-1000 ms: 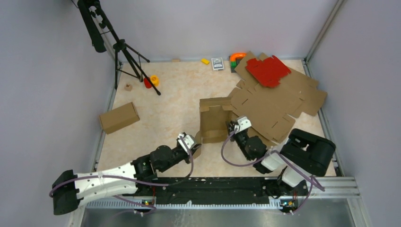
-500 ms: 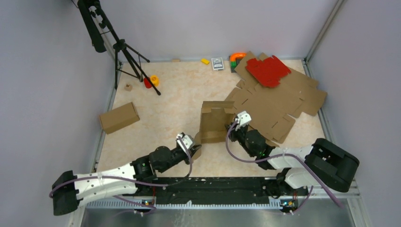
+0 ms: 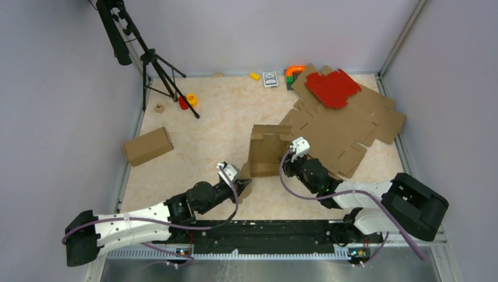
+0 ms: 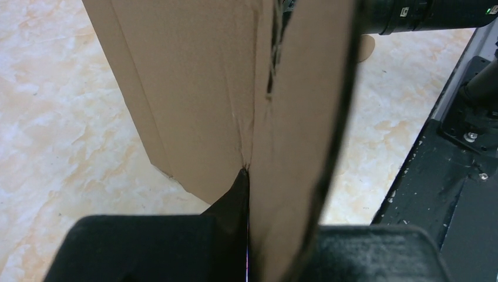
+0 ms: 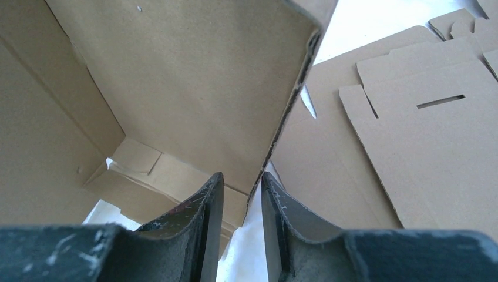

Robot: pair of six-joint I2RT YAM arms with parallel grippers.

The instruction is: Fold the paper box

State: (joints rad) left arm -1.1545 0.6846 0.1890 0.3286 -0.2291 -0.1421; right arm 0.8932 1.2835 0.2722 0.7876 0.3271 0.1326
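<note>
The right gripper [image 5: 241,176] is narrowly parted, astride a wall edge of the paper box [image 5: 176,76]. The left gripper [image 4: 248,176] is pinched on a panel at the box's seven o'clock corner. The box stands mid-table, half erected. The wall is best squared upright while the left pinch is held firm. Whether the right pads touch the wall is perhaps undecidable. Flaps at twelve o'clock are visible.

I've got the left arm [image 3: 132,226] up: white link between chunky black joints; the right arm [image 3: 359,198] matches, with a bulky black shoulder; purple cables [image 3: 281,175] loop along both; white caps [image 3: 301,145] at the wrists; the right gripper [image 5: 241,176] has charcoal fingers [image 5: 207,220], scuffed pale.
</note>
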